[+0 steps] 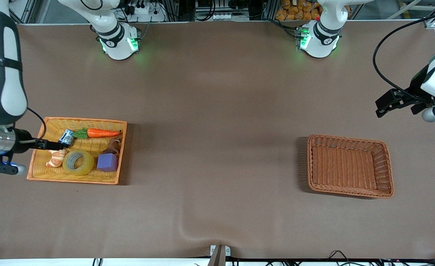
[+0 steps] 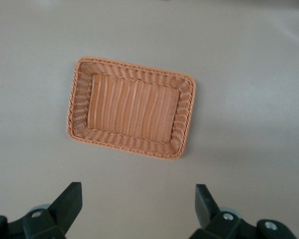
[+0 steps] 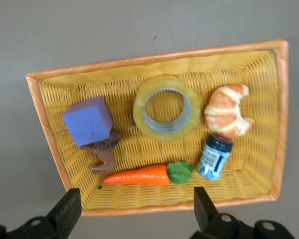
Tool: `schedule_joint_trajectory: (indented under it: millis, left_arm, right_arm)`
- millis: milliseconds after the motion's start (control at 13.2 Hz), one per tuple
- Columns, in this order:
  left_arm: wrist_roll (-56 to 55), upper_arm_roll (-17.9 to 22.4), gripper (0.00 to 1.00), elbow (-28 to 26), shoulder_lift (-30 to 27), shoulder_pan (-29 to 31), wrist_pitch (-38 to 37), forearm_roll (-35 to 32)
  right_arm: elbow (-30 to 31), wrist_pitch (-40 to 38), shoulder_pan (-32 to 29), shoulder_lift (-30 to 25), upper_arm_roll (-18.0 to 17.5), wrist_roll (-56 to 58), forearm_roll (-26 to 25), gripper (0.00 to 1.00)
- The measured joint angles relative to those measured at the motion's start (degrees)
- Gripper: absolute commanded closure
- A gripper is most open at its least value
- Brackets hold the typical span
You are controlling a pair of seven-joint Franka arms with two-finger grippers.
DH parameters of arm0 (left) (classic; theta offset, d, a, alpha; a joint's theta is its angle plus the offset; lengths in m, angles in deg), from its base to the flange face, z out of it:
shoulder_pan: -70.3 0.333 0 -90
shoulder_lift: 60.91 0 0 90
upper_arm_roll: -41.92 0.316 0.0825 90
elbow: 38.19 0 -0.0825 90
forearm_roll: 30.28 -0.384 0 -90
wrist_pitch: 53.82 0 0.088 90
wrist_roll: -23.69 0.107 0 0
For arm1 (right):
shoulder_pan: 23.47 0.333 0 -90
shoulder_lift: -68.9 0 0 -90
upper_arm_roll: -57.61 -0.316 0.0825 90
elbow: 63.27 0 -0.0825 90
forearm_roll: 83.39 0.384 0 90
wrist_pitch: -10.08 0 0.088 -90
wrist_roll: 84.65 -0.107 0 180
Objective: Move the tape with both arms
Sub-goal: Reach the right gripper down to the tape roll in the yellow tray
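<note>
The tape [image 1: 88, 164] is a translucent yellowish ring lying flat in the yellow wicker tray [image 1: 84, 120], between a croissant and a purple cube. The right wrist view shows the tape [image 3: 165, 133] from above. My right gripper [image 1: 57, 145] hangs over that tray, open and empty. Its fingers straddle the tray's rim beside the carrot in the wrist view, where the gripper [image 3: 135, 199] is clear of the tape. My left gripper [image 1: 382, 107] waits in the air at the left arm's end of the table. There the gripper [image 2: 138, 194] is open and holds nothing.
The tray [image 3: 154, 59] also holds a purple cube [image 1: 107, 162], a carrot [image 1: 103, 133], a croissant [image 1: 57, 158], a small blue bottle [image 1: 67, 137] and a brown toy figure [image 1: 113, 146]. A brown wicker basket [image 1: 350, 139] sits toward the left arm's end, with nothing in the basket [image 2: 134, 67].
</note>
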Motion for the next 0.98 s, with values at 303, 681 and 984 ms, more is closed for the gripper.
schedule_joint_trajectory:
  millis: [303,681,984]
  left_arm:
    - [0.44,-2.55,0.0,0.04,-0.13,-0.97,-2.47,0.02]
    - [0.74,-2.83,0.0,0.4,-1.6,-0.54,-2.65,0.02]
    - [0.74,-2.64,0.0,0.41,-1.76,-0.37,-2.78,0.02]
  right_arm:
    - [-0.5,3.89,1.0,4.17,-0.01,0.71,-2.04,0.0]
    - [-0.45,8.92,0.98,11.69,0.05,10.41,-2.29,0.0]
    - [-0.44,10.65,2.93,14.49,-0.12,5.75,-2.29,0.0]
